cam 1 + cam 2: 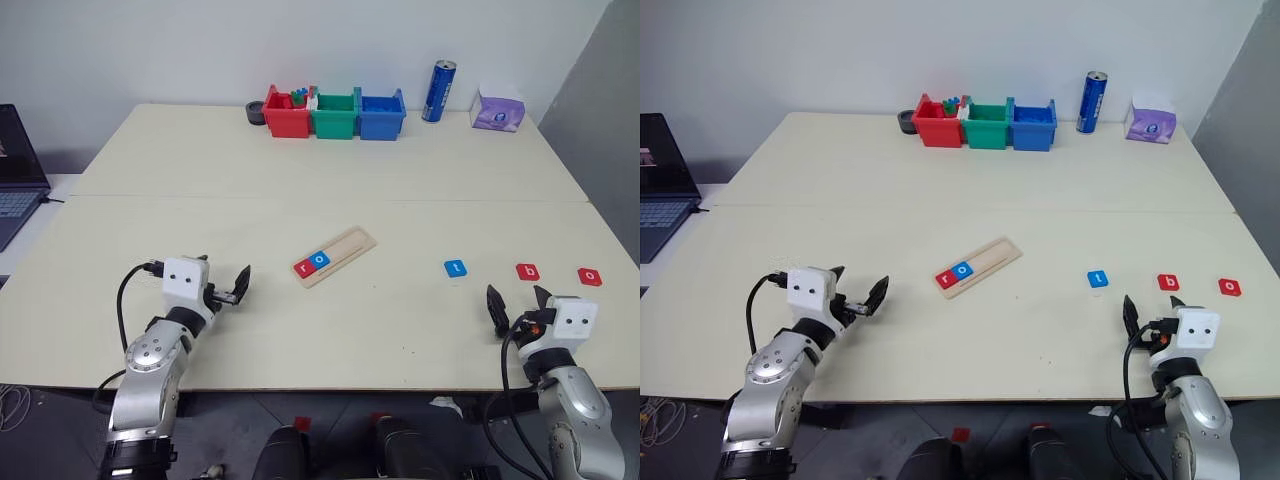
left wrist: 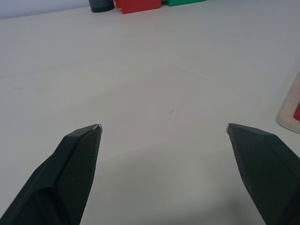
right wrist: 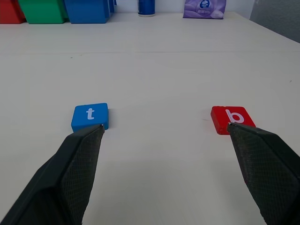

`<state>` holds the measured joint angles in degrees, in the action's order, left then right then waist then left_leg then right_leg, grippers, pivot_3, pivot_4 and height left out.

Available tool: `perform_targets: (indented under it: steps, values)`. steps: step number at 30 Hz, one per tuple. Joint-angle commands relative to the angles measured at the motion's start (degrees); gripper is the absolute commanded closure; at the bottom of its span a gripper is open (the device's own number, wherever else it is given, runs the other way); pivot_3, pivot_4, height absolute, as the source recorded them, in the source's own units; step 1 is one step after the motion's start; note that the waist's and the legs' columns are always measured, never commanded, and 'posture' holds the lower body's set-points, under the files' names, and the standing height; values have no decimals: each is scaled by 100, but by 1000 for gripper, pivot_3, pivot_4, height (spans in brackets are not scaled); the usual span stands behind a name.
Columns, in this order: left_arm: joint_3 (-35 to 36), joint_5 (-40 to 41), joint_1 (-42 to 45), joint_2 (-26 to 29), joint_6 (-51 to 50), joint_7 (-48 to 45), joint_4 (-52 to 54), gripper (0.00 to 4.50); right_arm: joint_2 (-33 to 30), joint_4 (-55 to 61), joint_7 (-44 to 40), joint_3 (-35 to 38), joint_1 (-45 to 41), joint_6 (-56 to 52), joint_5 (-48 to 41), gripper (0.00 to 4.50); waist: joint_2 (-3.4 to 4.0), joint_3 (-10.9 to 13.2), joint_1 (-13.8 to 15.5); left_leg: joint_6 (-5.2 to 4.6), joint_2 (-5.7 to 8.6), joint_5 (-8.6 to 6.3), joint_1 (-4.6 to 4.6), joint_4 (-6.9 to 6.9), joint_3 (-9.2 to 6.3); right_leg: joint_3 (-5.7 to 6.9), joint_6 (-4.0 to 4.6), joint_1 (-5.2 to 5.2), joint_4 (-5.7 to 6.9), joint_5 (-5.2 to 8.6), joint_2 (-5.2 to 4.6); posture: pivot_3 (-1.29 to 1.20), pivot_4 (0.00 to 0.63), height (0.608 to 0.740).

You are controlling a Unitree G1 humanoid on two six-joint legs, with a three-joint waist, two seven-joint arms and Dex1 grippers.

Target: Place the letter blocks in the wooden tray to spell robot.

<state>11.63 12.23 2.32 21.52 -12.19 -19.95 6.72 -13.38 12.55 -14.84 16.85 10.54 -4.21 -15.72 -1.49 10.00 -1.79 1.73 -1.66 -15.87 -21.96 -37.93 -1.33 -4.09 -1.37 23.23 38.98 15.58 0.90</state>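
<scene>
The wooden tray (image 1: 350,245) lies slanted at mid-table, with a red r block (image 1: 303,266) and a blue o block (image 1: 320,259) side by side at its near-left end. To its right, a blue t block (image 1: 455,268), a red b block (image 1: 527,271) and a red o block (image 1: 590,276) lie loose in a row on the table. My right gripper (image 1: 520,302) hovers open just short of the t (image 3: 90,116) and the b (image 3: 232,119), holding nothing. Left of the tray, my left gripper (image 1: 225,280) is open and empty over bare table, with the tray's edge (image 2: 288,112) off to one side.
Along the far edge stand a red bin (image 1: 287,113), a green bin (image 1: 334,115), a blue bin (image 1: 381,114), a dark round object (image 1: 257,112), a blue can (image 1: 438,91) and a purple tissue pack (image 1: 498,110). A laptop (image 1: 15,170) sits far left.
</scene>
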Motion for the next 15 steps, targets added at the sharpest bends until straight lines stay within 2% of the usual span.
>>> perform_targets:
  steps: [1, 5, 12, 15]
  values:
    - [59, 78, -56, 47, 121, -98, 325, 0, -47, 82, -11, 76, -2, 153, 2, 38, 0, 0, 0, 0, 0, 0, 0, 0, 0, 0, 0, 0, 0, 0, 0, 0, 150, 740]
    - [40, 57, -62, 102, -4, -123, 368, 0, -53, 147, -53, 65, 47, 115, -42, 38, 0, 0, 0, 0, 0, 0, 0, 0, 0, 0, 0, 0, 0, 0, 0, 0, 150, 740]
    - [78, -19, -120, 117, 358, -192, 305, 0, -82, 229, -154, 12, 140, 137, -25, 38, 0, 0, 1, 0, 0, 0, 0, 0, 1, 1, 0, 0, 0, 0, 0, 0, 150, 740]
    - [140, 225, -120, 139, 327, -389, 276, 0, -57, 266, -167, -28, 163, 135, 0, 38, 0, 0, 0, 0, 0, 0, 0, 0, 0, 1, 0, 0, 0, 0, 0, 0, 150, 740]
